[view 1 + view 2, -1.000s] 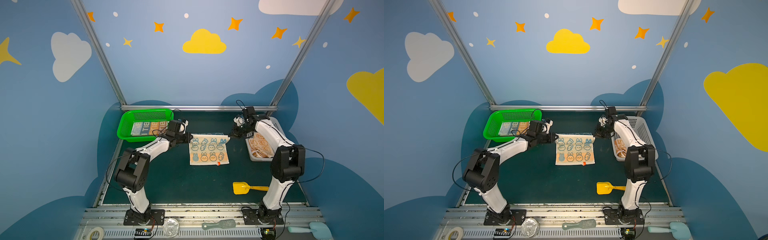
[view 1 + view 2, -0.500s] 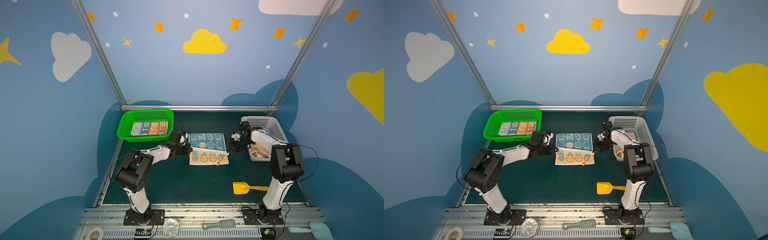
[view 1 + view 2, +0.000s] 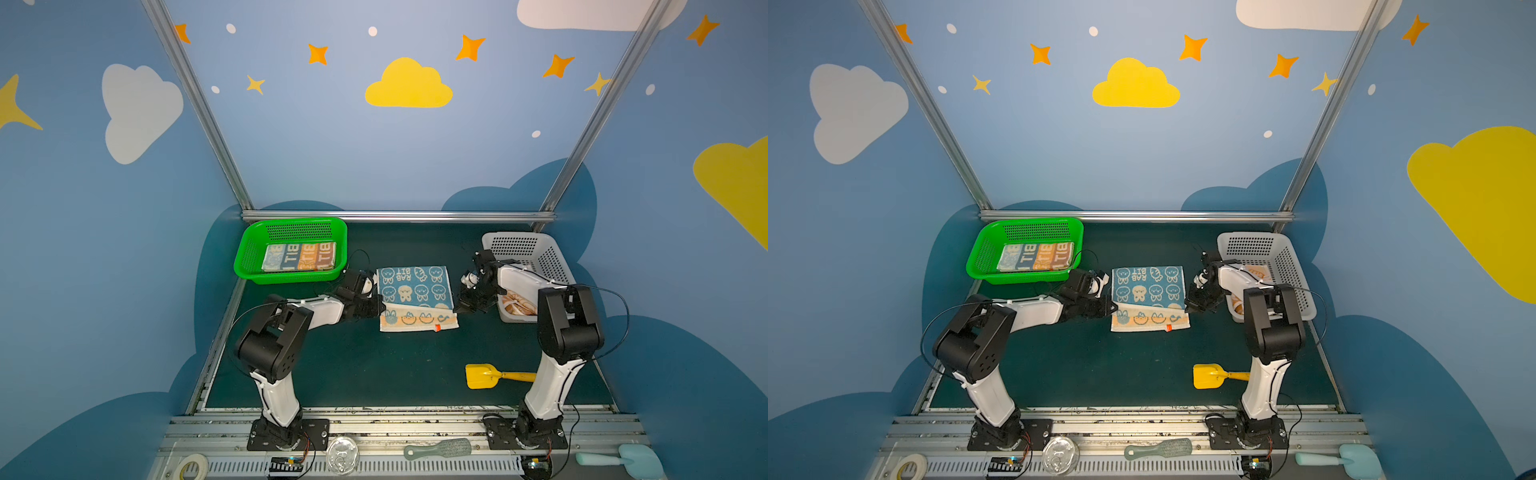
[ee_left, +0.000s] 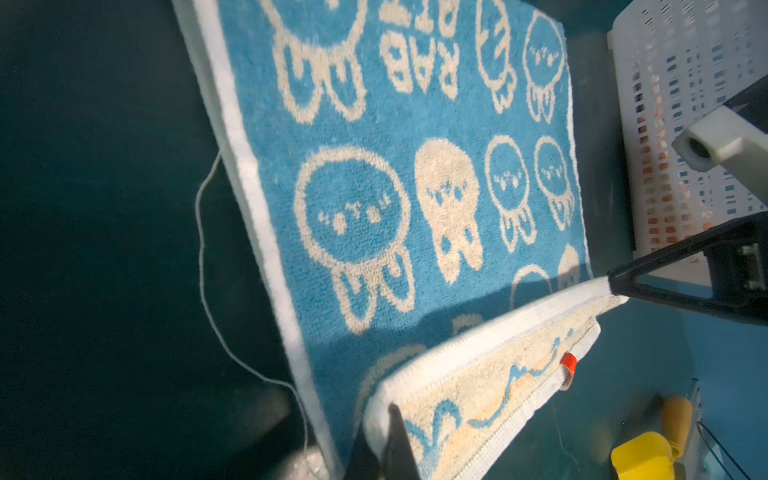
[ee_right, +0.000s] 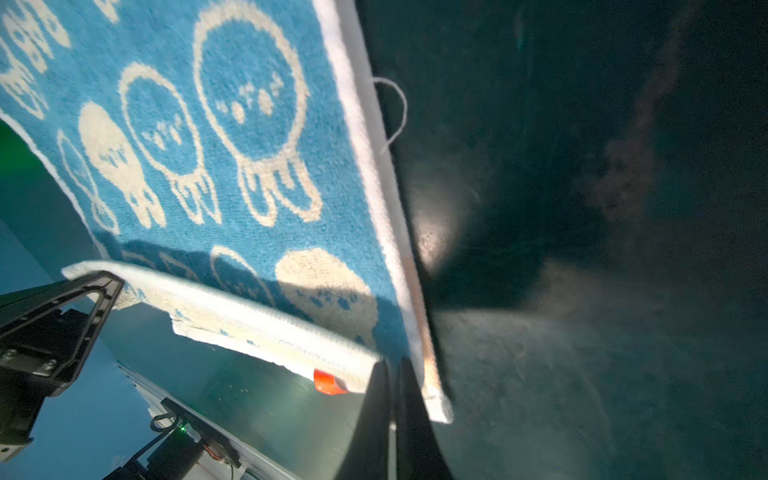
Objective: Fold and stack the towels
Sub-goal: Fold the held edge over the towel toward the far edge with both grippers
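Blue terry now faces up on the rabbit-print towel (image 3: 413, 286) at the middle of the dark green table mat (image 3: 374, 365), where a second ago its cream, orange-printed face was spread to the camera. The left gripper (image 3: 380, 309) and the right gripper (image 3: 457, 309) are each pinched fully shut on one corner of the towel's far hem, and they have swung that hem over toward the robot's base. Half a second ago it had covered only about half the cloth; it now sits just short of the near edge.

Both wrist views show the white hem stretched taut between the two sets of black fingertips and raised a little off the layer beneath. A cream strip and the red tag (image 4: 567, 363) are still uncovered.

That reads as the first half-fold nearly finished. The carried hem looks to need lowering onto the near edge and squaring with it before either grip lets go, since a release from this height could leave the layers askew.

Folded towels (image 3: 299, 257) printed with lettering already lie in the green basket (image 3: 249, 257) at the far left, so the stack appears started there. More cloth (image 3: 517, 305) waits in the white basket (image 3: 544, 253) beside the right arm. A yellow toy shovel (image 3: 482, 376) lies well apart, near the front.
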Robot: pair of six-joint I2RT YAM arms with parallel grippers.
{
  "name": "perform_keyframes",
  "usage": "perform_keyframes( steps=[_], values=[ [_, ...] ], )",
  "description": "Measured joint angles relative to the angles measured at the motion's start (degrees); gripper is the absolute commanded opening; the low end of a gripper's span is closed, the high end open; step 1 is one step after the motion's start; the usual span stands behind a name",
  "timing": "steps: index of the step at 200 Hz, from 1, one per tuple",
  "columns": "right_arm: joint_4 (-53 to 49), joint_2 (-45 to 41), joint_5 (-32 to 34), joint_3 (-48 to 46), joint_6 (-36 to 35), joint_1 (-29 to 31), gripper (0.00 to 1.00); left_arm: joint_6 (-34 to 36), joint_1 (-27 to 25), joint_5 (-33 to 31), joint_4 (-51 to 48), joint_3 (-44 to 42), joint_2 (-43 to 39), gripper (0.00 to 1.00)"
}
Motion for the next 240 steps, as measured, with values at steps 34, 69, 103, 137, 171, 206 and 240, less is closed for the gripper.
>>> perform_keyframes(
  steps=[34,69,103,137,171,206,240],
  values=[
    [0.48,0.37,0.04,-0.94,0.24,0.15,0.02,-0.2,-0.33,-0.04,0.0,0.0,0.24,0.15],
    [0.57,0.37,0.59,-0.94,0.44,0.15,0.14,-0.44,-0.46,-0.13,-0.13,0.0,0.24,0.28],
    [0.55,0.35,0.79,-0.94,0.35,0.44,0.34,-0.33,-1.05,0.0,-0.44,0.09,0.24,0.37],
    [0.17,-0.22,0.94,-0.94,0.39,0.92,0.44,-0.28,-1.57,0.02,-1.68,0.81,-0.26,0.38],
    [-0.81,-2.38,1.09,-0.7,0.28,1.97,0.55,-0.17,-2.23,-0.02,-3.32,1.11,-3.43,0.39],
    [-1.86,-4.81,1.51,-0.48,0.09,3.32,0.68,-0.2,-3.56,-0.15,-3.91,1.18,-7.48,0.44],
    [-2.91,-5.49,1.68,0.37,0.15,4.26,0.76,-0.09,-5.05,-0.61,-4.48,1.01,-9.33,0.54]
  ],
)
